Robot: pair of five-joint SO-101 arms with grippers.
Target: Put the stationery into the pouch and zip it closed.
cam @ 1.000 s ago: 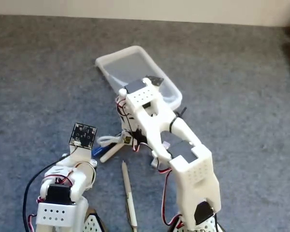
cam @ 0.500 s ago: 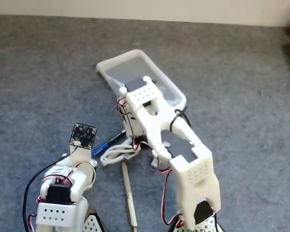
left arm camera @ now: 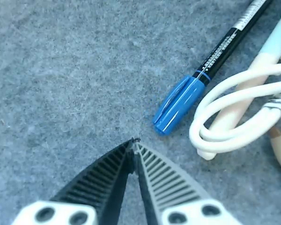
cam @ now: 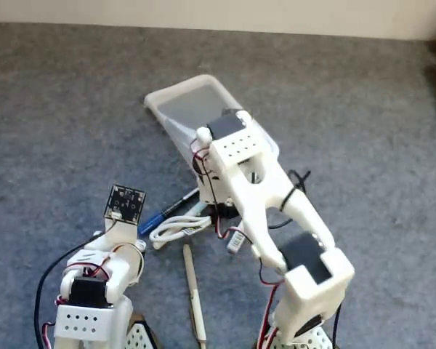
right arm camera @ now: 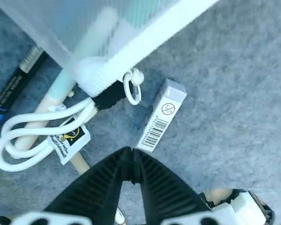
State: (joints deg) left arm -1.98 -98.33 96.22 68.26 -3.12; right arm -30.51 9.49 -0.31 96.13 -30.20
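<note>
Translucent pouch [cam: 192, 102] flat on grey carpet [cam: 363, 109], under right arm. Ring pull [right arm camera: 133, 87] at pouch corner, just beside small box [right arm camera: 161, 115]. Blue-capped pen [left arm camera: 178, 105] and white cord [left arm camera: 225, 122] near that corner. Right gripper [right arm camera: 130, 157] pressed together near box, empty. Left gripper [left arm camera: 133, 143] pressed together, near pen cap, not touching.

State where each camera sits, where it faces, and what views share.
High view: fixed above the table, looking down on the pouch, left arm and right arm.
Left wrist view: on the left wrist, looking down past the shut left gripper at the blue-capped pen.
Right wrist view: on the right wrist, looking down past the shut right gripper at the pouch's zipper end and a small box.
Shared: the white cable lies in all three.
</note>
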